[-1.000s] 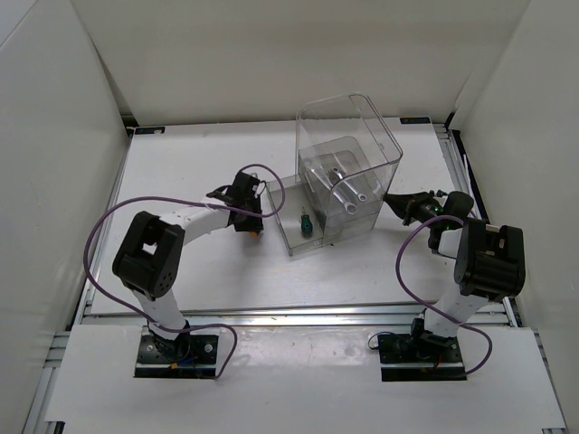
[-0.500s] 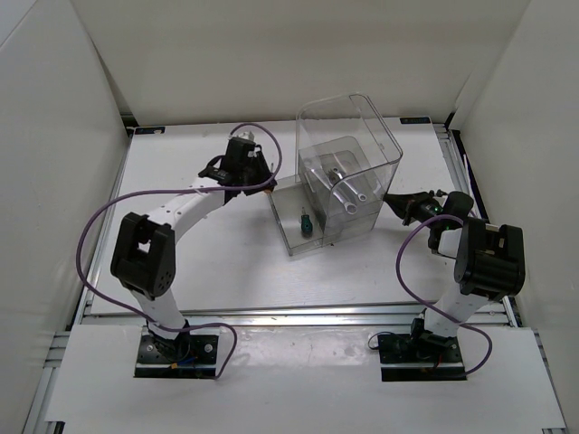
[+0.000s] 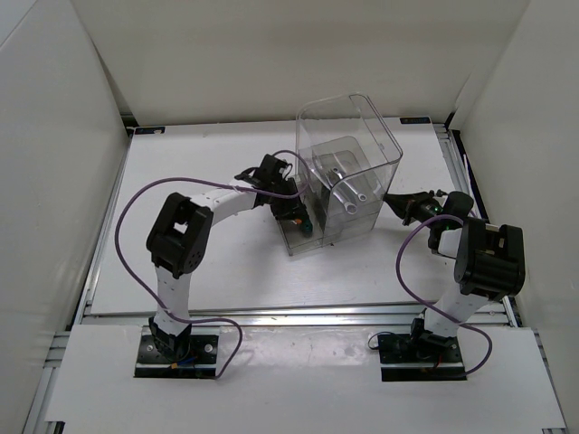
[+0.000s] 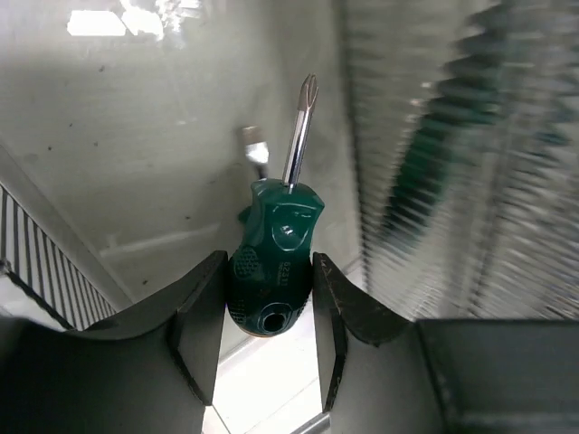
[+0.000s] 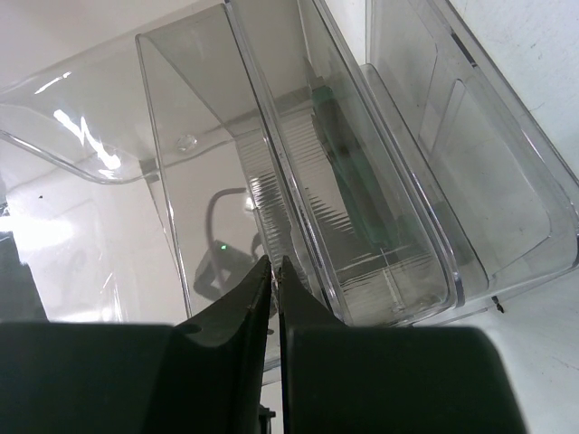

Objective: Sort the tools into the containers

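Two grippers are in view. The left gripper [image 4: 268, 271] holds one stubby screwdriver [image 4: 274, 258] between its two dark fingers [image 4: 194, 330]. The jaws are closed on the green handle, which has a dotted grip, and the thin shiny metal shaft with a cross tip points away from the jaws. Just beyond the handle a second, flat metal tip [image 4: 257, 149] shows; I cannot tell to which tool it belongs. To the right of the jaws, behind a ribbed clear wall, there is a blurred dark green shape [image 4: 434, 154].

In the top view this gripper is inside the low front compartment of the one clear plastic bin [image 3: 391, 149], which stands on the white table [image 3: 181, 181]. The right gripper [image 5: 274, 271] has its jaws pressed almost together, with only a narrow slit between them. A clear wall edge of the bin runs down to that slit; whether it is pinched I cannot tell. Beyond both jaws, in the higher compartment, two silver wrenches [image 3: 348, 187] lie side by side.

Half a second ago the left gripper was outside the bin, over the table to its left. The right arm has not moved.
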